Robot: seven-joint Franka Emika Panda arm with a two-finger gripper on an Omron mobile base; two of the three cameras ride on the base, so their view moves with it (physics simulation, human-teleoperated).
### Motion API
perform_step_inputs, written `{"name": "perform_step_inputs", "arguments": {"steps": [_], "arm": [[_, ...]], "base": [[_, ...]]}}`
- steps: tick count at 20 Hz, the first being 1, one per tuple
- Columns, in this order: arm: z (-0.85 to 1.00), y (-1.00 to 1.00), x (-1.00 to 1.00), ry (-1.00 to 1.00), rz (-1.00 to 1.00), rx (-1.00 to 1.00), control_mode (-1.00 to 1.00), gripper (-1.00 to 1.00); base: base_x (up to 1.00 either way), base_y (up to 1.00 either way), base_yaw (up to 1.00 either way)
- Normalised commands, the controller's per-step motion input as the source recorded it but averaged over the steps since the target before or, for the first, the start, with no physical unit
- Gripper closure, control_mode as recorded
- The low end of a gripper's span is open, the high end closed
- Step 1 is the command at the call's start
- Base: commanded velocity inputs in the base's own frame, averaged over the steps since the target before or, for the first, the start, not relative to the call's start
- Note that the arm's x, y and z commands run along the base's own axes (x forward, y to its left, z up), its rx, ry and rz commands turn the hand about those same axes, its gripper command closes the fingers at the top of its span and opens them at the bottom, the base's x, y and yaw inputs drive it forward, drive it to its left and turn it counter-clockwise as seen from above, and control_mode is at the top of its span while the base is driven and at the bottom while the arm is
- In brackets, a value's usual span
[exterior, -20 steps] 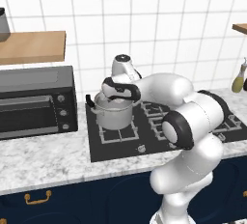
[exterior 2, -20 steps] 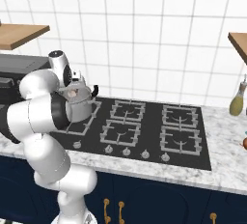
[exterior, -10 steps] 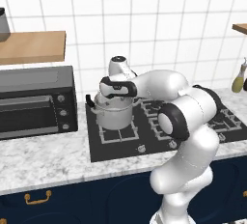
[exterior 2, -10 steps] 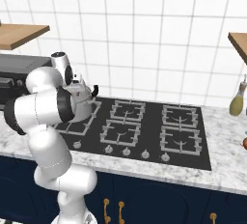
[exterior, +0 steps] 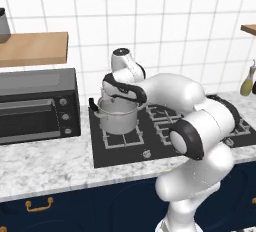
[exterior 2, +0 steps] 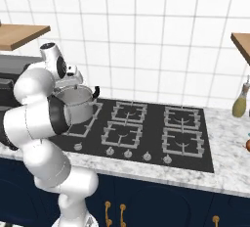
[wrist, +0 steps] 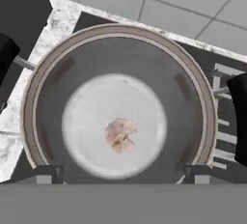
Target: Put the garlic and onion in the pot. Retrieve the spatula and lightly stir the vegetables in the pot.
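Note:
The steel pot [exterior: 117, 119] [exterior 2: 78, 104] stands on the hob's left burner. My gripper [exterior: 120, 99] [exterior 2: 73, 87] hangs straight above its mouth, open, with nothing between the fingers. In the hand view I look down past the pot's rim [wrist: 34, 88]. The pale pinkish garlic [wrist: 120, 135] lies loose on the pot's bottom, near the middle, and the gripper [wrist: 123, 175] is above it. A small orange-brown ball, the onion [exterior 2: 247, 145], sits on the counter at the far right edge. The spatula is out of view.
The black hob [exterior 2: 146, 128] fills the counter's middle. A dark toaster oven [exterior: 35, 106] stands left of the pot, under a wooden shelf [exterior: 32, 48]. A bottle [exterior 2: 240, 102] stands at the back right. A range hood hangs overhead.
The fingers have spread a little wider over the pot. The hand has stayed above the pot's mouth while the arm's elbow has shifted.

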Motion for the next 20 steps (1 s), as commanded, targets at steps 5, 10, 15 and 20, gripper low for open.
{"name": "perform_step_inputs", "arguments": {"steps": [5, 10, 15, 20], "arm": [[0.97, -0.89, -0.64, 0.00, -0.15, 0.15, -1.00, -1.00], [0.41, -0.95, -0.84, 0.09, -0.17, 0.15, -1.00, -1.00], [0.04, -0.74, -0.86, 0.13, -0.16, 0.09, -1.00, -1.00], [0.00, -0.06, -0.68, 0.05, -0.05, 0.07, -1.00, -1.00]], "base": [[0.00, 0.00, 0.00], [0.00, 0.00, 0.00], [0.00, 0.00, 0.00], [0.00, 0.00, 0.00]]}}
